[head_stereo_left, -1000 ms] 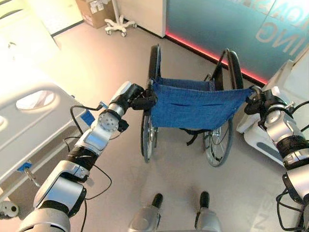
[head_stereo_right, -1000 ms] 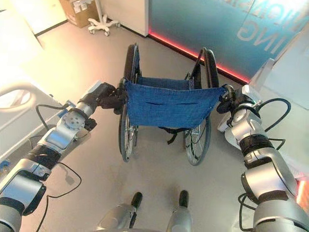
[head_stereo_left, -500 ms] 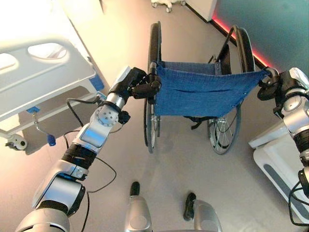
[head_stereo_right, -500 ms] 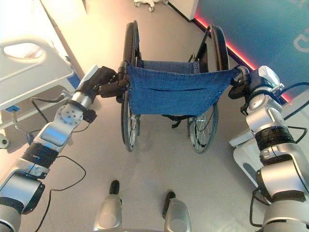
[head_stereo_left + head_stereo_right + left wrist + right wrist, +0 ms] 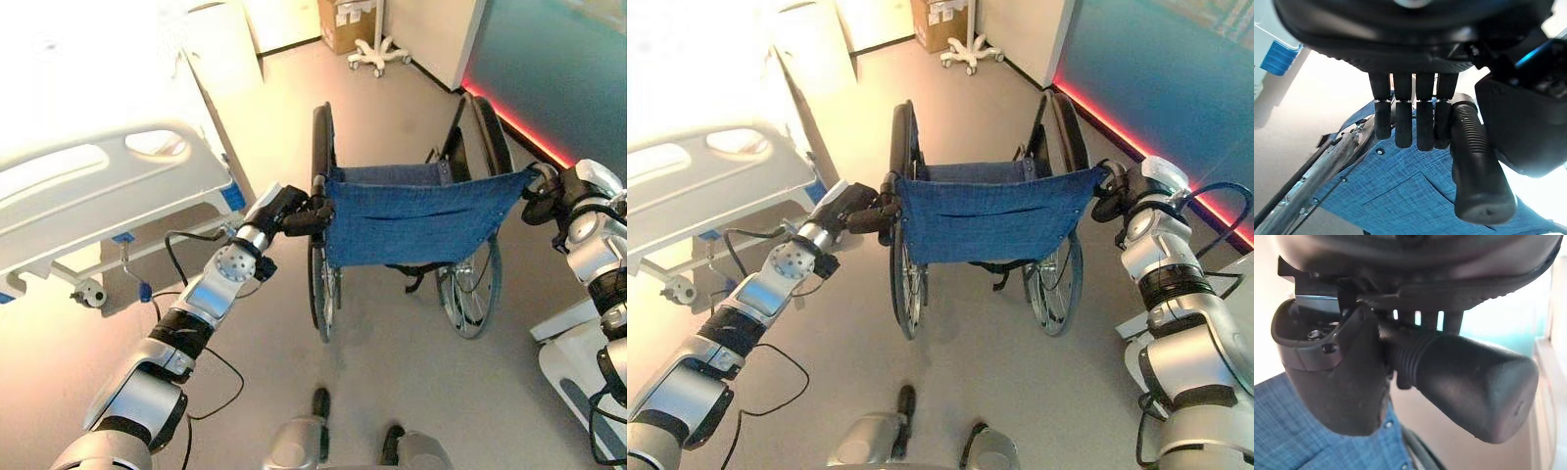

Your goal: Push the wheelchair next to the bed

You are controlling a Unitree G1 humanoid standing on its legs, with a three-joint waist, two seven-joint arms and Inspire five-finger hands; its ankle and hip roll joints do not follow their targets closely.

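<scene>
Left hand (image 5: 1415, 122) grips wheelchair (image 5: 416, 211); bed (image 5: 108, 196) alongside.

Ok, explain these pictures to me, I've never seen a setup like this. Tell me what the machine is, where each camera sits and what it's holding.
This is a humanoid robot with two silver-grey arms ending in dark hands. Two pictures come from cameras in its head, looking down at the floor in front of it. The other two come from cameras on its wrists, looking along each hand from very close.

It stands behind a wheelchair with a blue cloth back. The left hand is curled round the left push handle, and the right hand is curled round the right push handle.

On the robot's left is a white hospital bed. Further off are a cardboard box and a white wheeled stand base.
</scene>
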